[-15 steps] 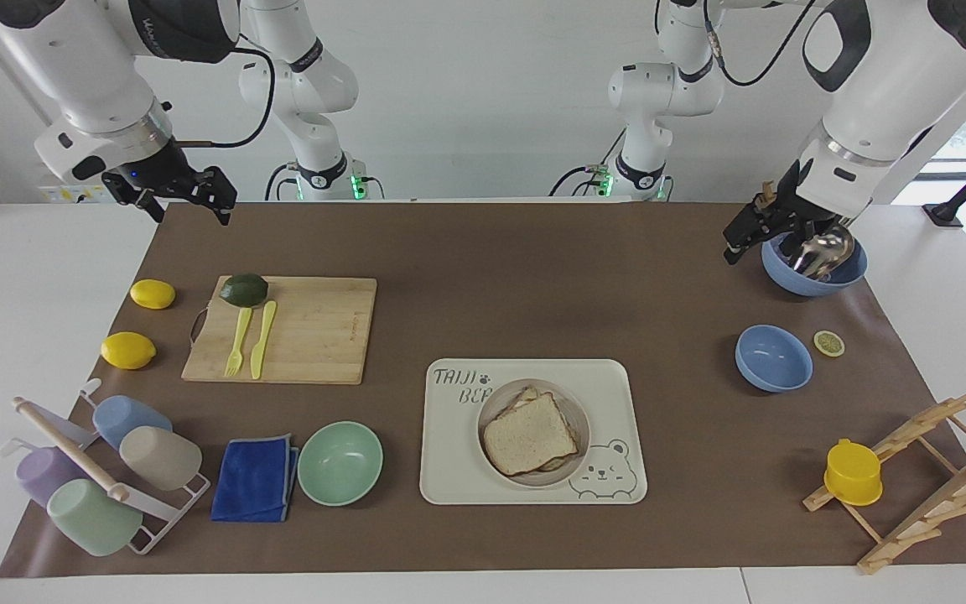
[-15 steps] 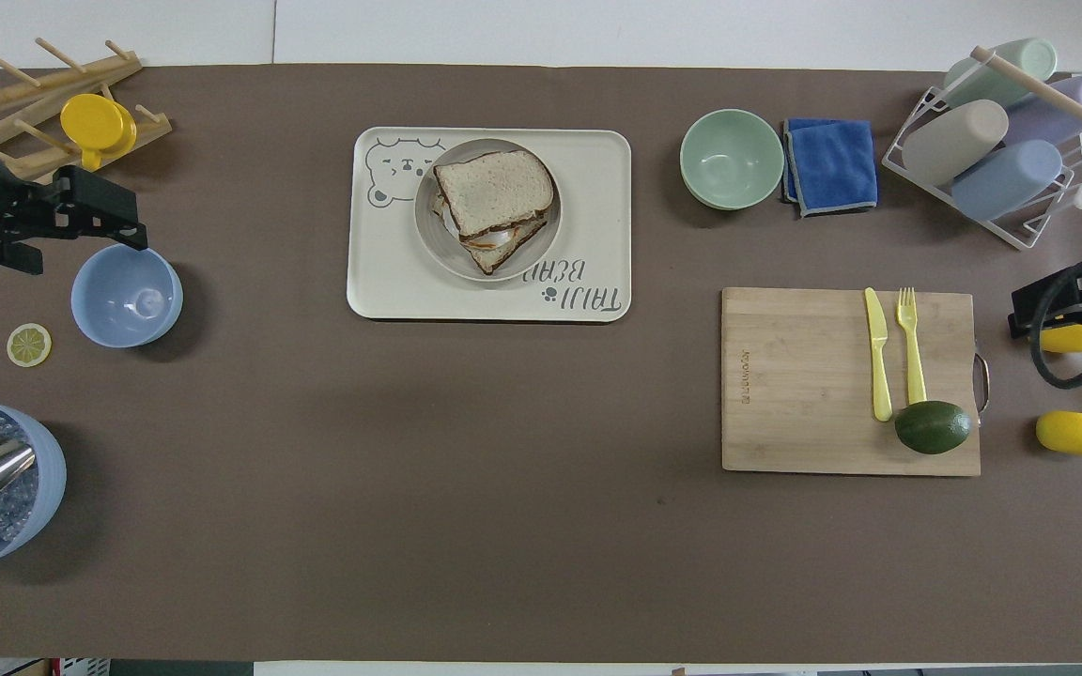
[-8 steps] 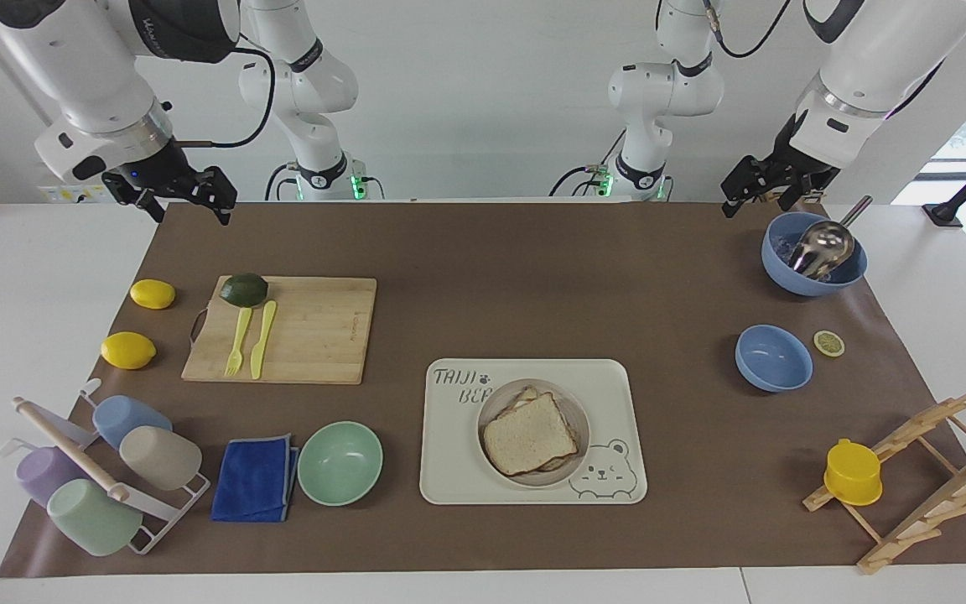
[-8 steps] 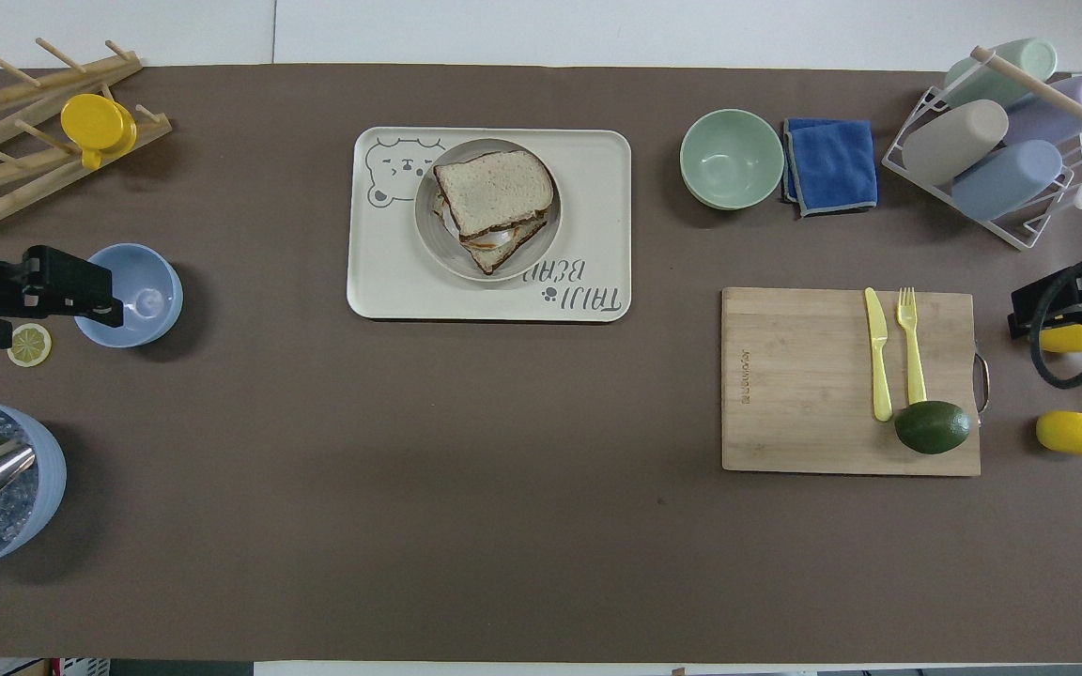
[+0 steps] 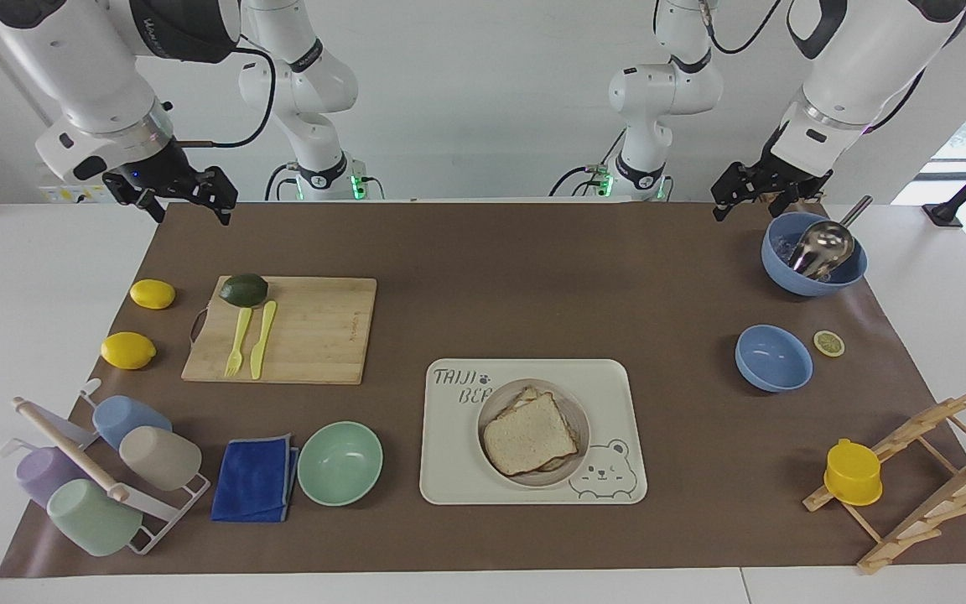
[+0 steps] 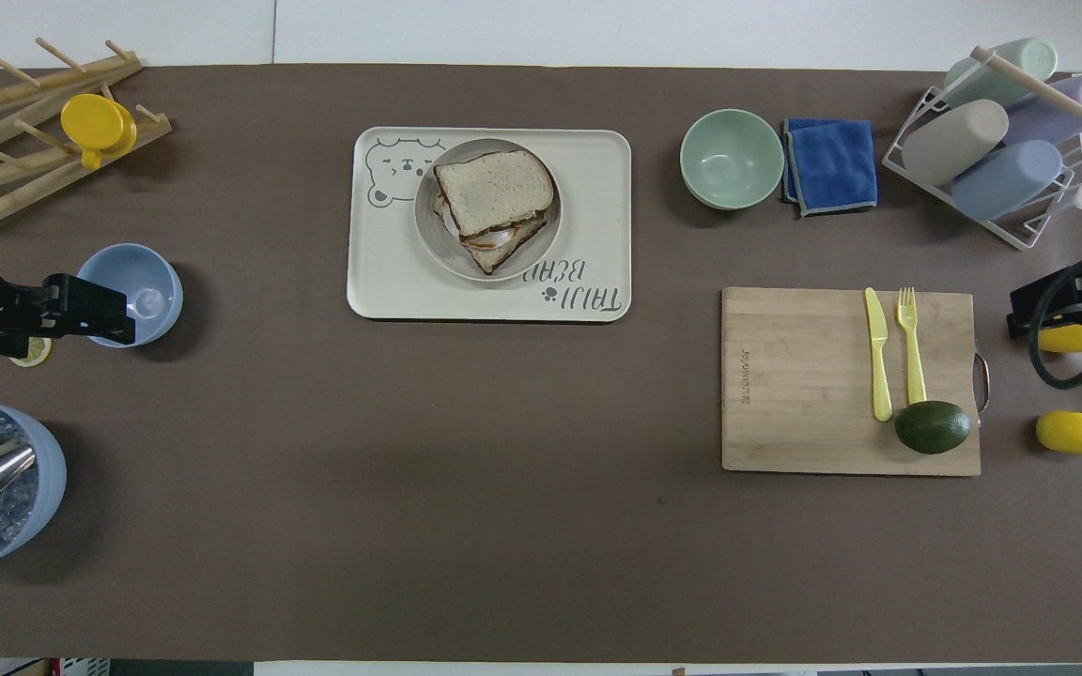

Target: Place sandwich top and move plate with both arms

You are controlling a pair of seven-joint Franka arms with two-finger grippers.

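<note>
Both tools are up in the air and carry nothing. Black and 2-fingered, the left tool [image 5: 739, 191] hangs off its white jointed arm over the robots' edge of the brown mat, just beside the large blue bowl [image 5: 814, 264] that has a metal scoop in it; its fingers are apart. In the overhead view this tool [image 6: 81, 310] covers part of the small empty blue bowl [image 6: 142, 291] and the lemon slice [image 6: 32, 353]. At the other end of the bench, the right tool [image 5: 189, 197] waits over the middle of the mat's side edge, and its fingers look spread, with nothing between them.

On the bench, the plain light-brown bread slice with a darker crust, the sandwich top [image 5: 531, 434], lies on the stacked sandwich on the small round beige-grey plate [image 5: 580, 428]. That plate sits on the rectangular cream tray with a bear drawing [image 5: 449, 470], well apart from both tools (roughly mid-bench, at the edge farther from the robots).

Beside the tray toward the right arm's end stand a mint-green bowl [image 5: 340, 462] and a folded blue cloth [image 5: 255, 479], then a white wire rack holding 4 pastel cups [image 5: 106, 474]. Nearer the robots, a wooden cutting board [image 5: 315, 331] carries a dark green avocado [image 5: 244, 289] and a yellow-green plastic fork and knife [image 5: 250, 339], with 2 lemons [image 5: 153, 294] just off its handle end. A wooden peg rack with a yellow cup [image 5: 853, 472] stands at the left arm's end.
</note>
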